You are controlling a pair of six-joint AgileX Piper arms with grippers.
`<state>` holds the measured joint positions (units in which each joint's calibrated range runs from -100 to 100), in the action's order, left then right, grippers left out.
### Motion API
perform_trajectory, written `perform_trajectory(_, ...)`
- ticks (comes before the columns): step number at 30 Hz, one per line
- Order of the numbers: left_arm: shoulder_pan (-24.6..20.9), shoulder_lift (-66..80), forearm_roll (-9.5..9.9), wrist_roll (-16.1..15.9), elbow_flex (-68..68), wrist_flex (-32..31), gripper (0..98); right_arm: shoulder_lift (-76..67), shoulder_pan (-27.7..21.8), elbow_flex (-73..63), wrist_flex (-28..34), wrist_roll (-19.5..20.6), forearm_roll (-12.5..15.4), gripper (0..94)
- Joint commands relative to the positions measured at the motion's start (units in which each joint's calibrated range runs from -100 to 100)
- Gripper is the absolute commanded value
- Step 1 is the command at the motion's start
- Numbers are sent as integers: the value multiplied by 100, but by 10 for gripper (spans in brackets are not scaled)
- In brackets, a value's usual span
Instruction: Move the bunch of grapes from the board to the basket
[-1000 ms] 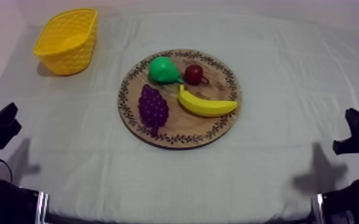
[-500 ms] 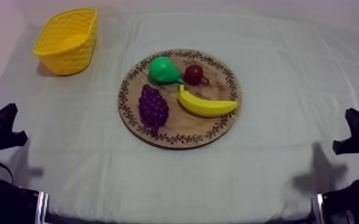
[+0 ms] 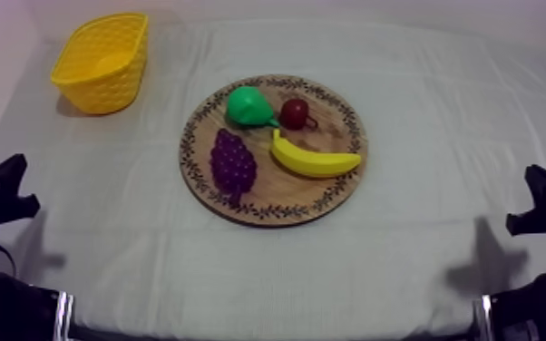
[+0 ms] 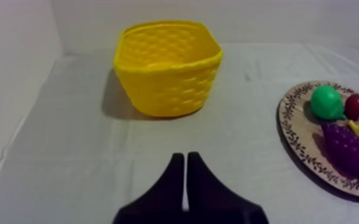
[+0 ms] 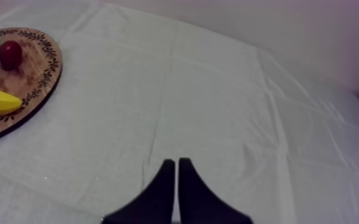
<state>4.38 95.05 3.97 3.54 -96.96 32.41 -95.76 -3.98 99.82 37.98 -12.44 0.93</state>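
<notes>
Fruit of four kinds lies on the round wooden board (image 3: 331,186), which sits flat at the middle of the counter (image 3: 422,109) under its grey-white cloth. We see the bunch of grapes (image 3: 233,163) on the left part of the board, purple, lying on its side and tapering toward the near rim. It is inside the patterned rim and touches neither claw. Just behind it lies the green pear (image 3: 248,106), and the small red fruit (image 3: 294,112) sits close beside the pear. The banana (image 3: 315,160) lies across the right half of the board, one end near the grapes and the red fruit.

The yellow basket (image 3: 104,63) stands upright at the far left corner of the counter, its opening upward, well apart from the board.

Our left claw (image 4: 185,156) sits low at the near left side of the counter, over bare cloth. Its two black fingers lie pressed together in a narrow wedge, clenched on nothing. The basket stands beyond its tips and the board is off to the side, both well apart from it.

Our right claw (image 5: 176,161) sits low at the near right side, likewise clenched on nothing, fingers together over bare cloth, well apart from the board's rim.
</notes>
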Motion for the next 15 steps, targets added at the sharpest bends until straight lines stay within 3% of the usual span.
perform_trajectory(1, 36, -316, 52, 81, 174, -89, 0, 0, 0, -4, 0, 1, 2, 3)
perform_trajectory(7, 190, -1278, 254, 288, 912, -436, 0, 0, 0, -4, 0, 1, 2, 3)
perform_trajectory(15, 577, -2724, 376, 346, 2151, -662, 0, 0, 0, -4, 0, 1, 2, 3)
